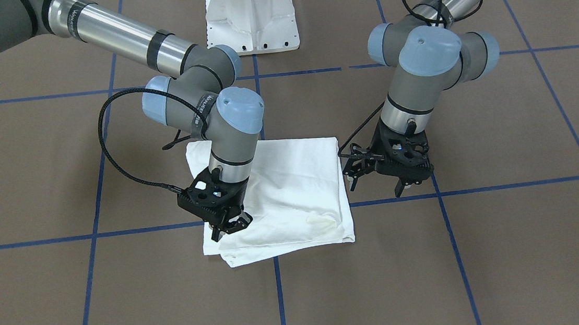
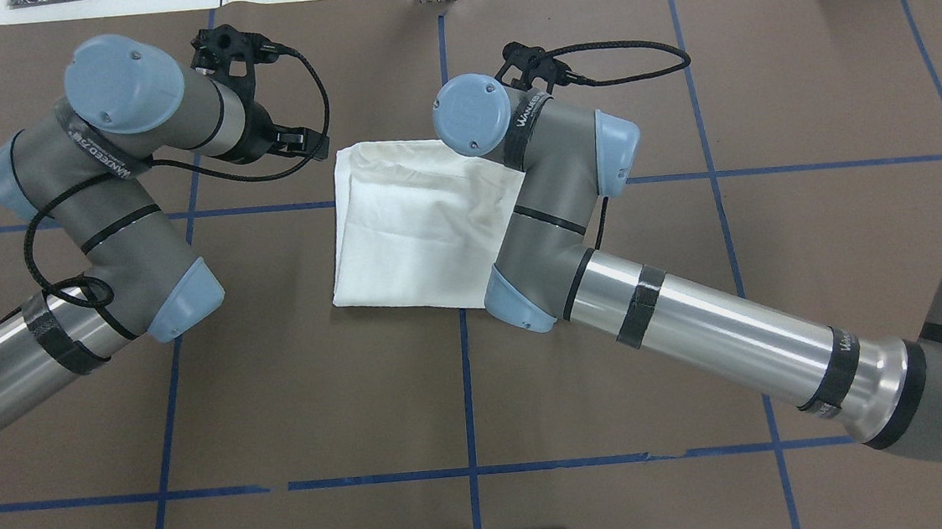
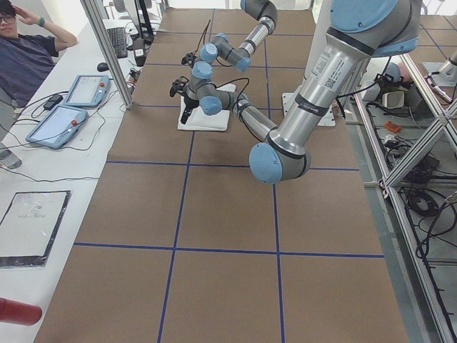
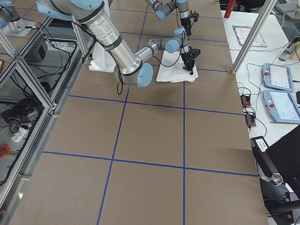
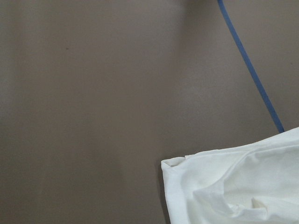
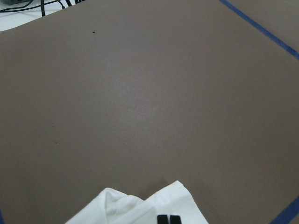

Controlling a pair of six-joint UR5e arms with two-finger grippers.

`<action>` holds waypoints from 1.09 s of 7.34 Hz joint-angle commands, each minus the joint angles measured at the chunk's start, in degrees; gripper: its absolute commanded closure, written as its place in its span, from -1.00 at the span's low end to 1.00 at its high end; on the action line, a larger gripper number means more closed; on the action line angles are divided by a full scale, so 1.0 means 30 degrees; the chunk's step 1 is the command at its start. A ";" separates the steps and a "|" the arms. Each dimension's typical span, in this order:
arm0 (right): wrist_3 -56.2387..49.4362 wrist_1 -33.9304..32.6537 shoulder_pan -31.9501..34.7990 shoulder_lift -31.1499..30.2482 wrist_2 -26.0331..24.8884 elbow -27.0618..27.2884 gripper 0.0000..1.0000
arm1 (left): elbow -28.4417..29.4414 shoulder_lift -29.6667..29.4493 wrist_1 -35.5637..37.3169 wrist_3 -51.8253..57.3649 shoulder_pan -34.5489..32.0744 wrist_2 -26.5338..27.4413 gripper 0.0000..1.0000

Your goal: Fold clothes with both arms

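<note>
T-shirt (image 2: 418,227) already folded square, likely only tidying left; right arm (image 2: 695,331) jaws pressed together at its overhead 1 o'clock corner, left arm (image 2: 124,233) jaws spread alongside

2 arms, left arm (image 2: 124,241) and right arm (image 2: 551,208), silver-grey metal tubes, dark grey joint housings, rounded light-blue caps, black bands with white lettering, braided black cables (image 1: 101,139) looping off the wrists, black open-frame left gripper (image 1: 375,186) and right gripper (image 1: 230,229)

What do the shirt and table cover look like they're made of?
Shirt: likely thin, soft cotton-like cloth, matte white; it creases and lies limp in layers. Table cover: matte brown sheet, perhaps paper or felt; no glare, flat, marked with tape-like blue lines.
</note>
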 commanded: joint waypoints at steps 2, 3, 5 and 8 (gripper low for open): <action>-0.3376 -0.0108 -0.0126 0.0713 -0.0913 -0.0473 -1.00 | -0.0040 0.0029 0.0024 -0.0033 0.0000 0.0008 -1.00; -0.3410 -0.0166 -0.0068 0.1357 -0.0014 -0.0444 -1.00 | -0.0011 0.0029 0.0024 -0.0033 -0.0029 0.0008 -1.00; -0.3439 -0.0283 -0.0473 0.2065 0.0989 -0.0211 -1.00 | -0.0040 0.0146 -0.0006 0.0171 -0.0029 -0.0022 -1.00; -0.3557 -0.0636 -0.2052 0.1278 0.1021 0.1078 -1.00 | -0.0128 0.0292 -0.0006 0.0260 -0.0029 -0.0051 -1.00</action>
